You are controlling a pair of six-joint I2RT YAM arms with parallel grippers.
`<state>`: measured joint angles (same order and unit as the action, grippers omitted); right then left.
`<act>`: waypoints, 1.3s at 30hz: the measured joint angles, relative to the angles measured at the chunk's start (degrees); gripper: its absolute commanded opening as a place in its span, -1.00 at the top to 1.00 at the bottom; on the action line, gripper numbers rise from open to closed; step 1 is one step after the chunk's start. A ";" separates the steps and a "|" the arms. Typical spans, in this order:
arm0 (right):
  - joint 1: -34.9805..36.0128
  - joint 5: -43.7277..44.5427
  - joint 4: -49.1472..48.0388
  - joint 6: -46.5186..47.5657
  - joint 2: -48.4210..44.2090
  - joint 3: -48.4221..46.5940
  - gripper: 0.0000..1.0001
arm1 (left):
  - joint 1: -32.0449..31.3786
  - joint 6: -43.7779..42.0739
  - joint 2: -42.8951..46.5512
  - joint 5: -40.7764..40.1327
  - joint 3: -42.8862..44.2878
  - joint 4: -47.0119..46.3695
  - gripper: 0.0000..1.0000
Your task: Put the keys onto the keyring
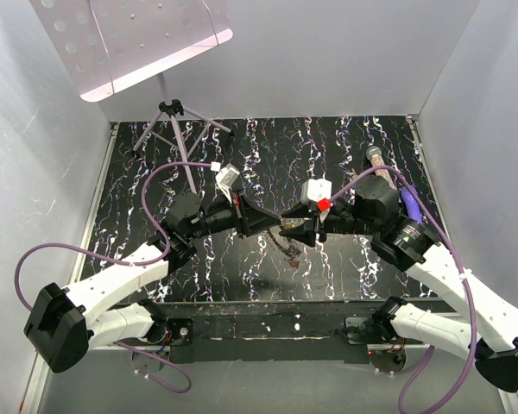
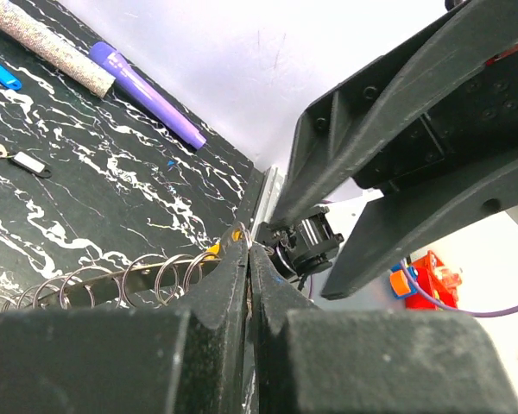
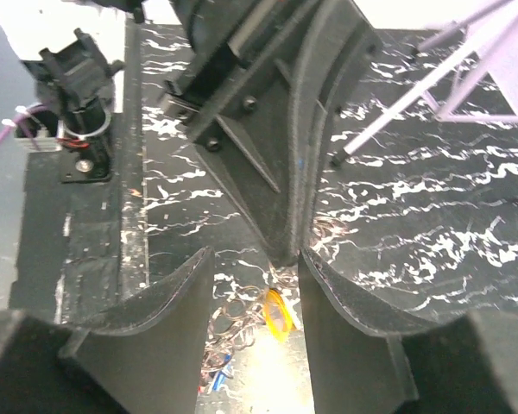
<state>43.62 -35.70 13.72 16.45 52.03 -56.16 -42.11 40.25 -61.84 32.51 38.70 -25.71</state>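
Right wrist view: the open right gripper (image 3: 255, 259) straddles the left gripper (image 3: 282, 252), pinched shut on the keyring (image 3: 233, 308), yellow key (image 3: 279, 312) just below.

My left gripper (image 2: 249, 248) has its fingers pressed flat together. A row of wire rings (image 2: 112, 280) runs in from the left up to the fingertips, with a yellow-orange key head (image 2: 212, 250) just beside them. Ahead and to the right, the right gripper (image 2: 300, 257) stands spread wide. Further ahead on the left lie a purple marker (image 2: 147, 95) and a blue key (image 2: 0, 73).
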 measured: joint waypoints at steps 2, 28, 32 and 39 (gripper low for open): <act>0.55 3.32 -0.55 -0.04 0.22 0.52 0.00 | 0.00 0.31 0.00 -0.90 0.00 -0.04 1.00; -7.28 -0.90 -0.63 -9.51 1.79 0.79 0.27 | 0.70 -4.72 3.34 0.33 -4.57 -3.17 1.00; -7.82 -8.20 -1.62 -10.69 2.60 0.79 0.31 | 0.81 -4.90 4.55 1.62 -6.47 -7.61 1.00; -7.82 -15.91 -5.38 -13.38 5.49 0.79 0.29 | 1.03 -3.78 4.57 2.93 -7.85 -13.88 1.00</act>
<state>35.79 -51.62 8.34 3.07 57.52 -55.37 -41.08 36.47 -57.28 35.44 30.85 -39.59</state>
